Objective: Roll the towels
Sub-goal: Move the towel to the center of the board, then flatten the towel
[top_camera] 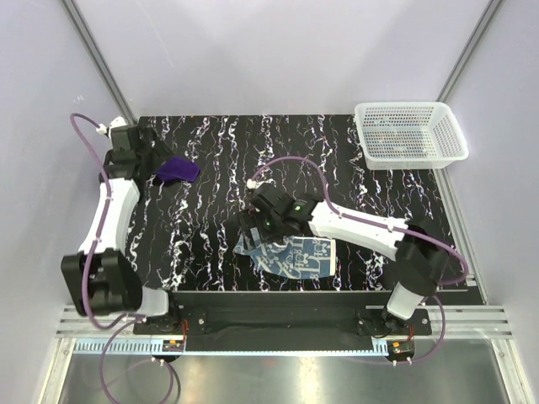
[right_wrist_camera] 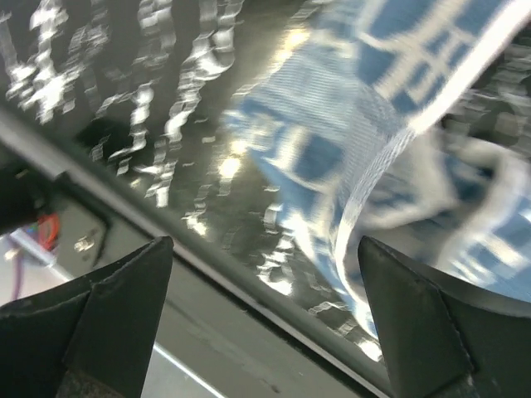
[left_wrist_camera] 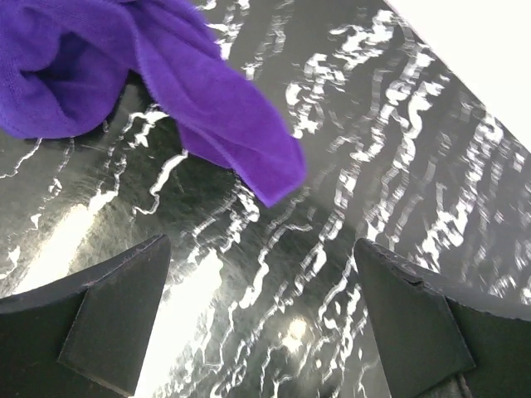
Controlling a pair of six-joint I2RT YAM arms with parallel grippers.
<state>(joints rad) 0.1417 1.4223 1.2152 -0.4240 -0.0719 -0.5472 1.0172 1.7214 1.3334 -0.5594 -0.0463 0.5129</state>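
The purple towel (top_camera: pixel 178 171) lies crumpled at the far left of the black marbled table; in the left wrist view it (left_wrist_camera: pixel 166 75) fills the upper left. My left gripper (top_camera: pixel 152 171) is just left of it, open and empty (left_wrist_camera: pixel 261 323), with bare table between the jaws. The patterned white and blue-grey towel (top_camera: pixel 296 257) lies near the table's front edge, its left part lifted and wrinkled. My right gripper (top_camera: pixel 250 235) hovers over that left edge, open (right_wrist_camera: pixel 265 323); the towel (right_wrist_camera: pixel 373 124) sits blurred ahead and to the right of the jaws, not held.
A white mesh basket (top_camera: pixel 410 132) stands at the far right corner. The table's front edge and metal rail (right_wrist_camera: pixel 207 282) run right under my right gripper. Purple cables loop over both arms.
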